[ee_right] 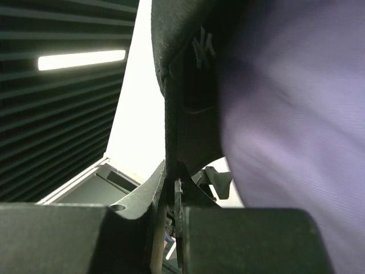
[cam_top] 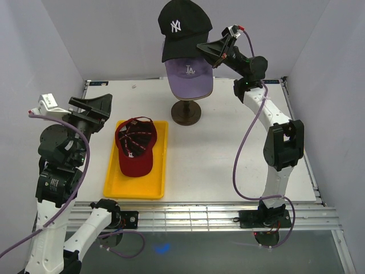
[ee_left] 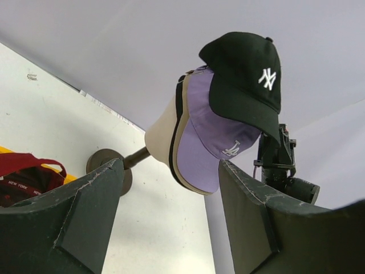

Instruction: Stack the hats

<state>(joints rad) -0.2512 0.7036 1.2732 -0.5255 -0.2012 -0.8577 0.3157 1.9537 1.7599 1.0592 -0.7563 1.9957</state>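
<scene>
Nearest: L gripper (cam_top: 93, 108) hangs above the table by the far-left corner of the yellow tray (cam_top: 112, 184), jaws spread wide, nothing btw them. It faces the stack, not the tray.

In the tray lies the dark red cap (cam_top: 136, 147), crown-side down, inside showing, brim toward the near edge. Not yet stacked.

Mid-table: dark stand (cam_top: 186, 112) w/ the mannequin head (ee_left: 161, 135) on it. Head wears the lavender LA cap (cam_top: 190, 74); in the L wrist view a tan edge (ee_left: 178, 155) and a thin dark one peek out under it, prob more caps below.

Farthest and highest: black NY cap (cam_top: 182, 25) sits tilted on the lavender one, perched rather than pulled down. R gripper (cam_top: 204, 49) is clamped on its brim edge; R wrist view shows the fingers (ee_right: 154, 197) pinched tight on black fabric.

Step, as I read it: seating the NY cap on the stack. Nxt move needs the L gripper to move to the NY cap's left side and grip it too, while the R gripper keeps hold. After that, red cap is left; L claw is open but well above it and off to the side.
</scene>
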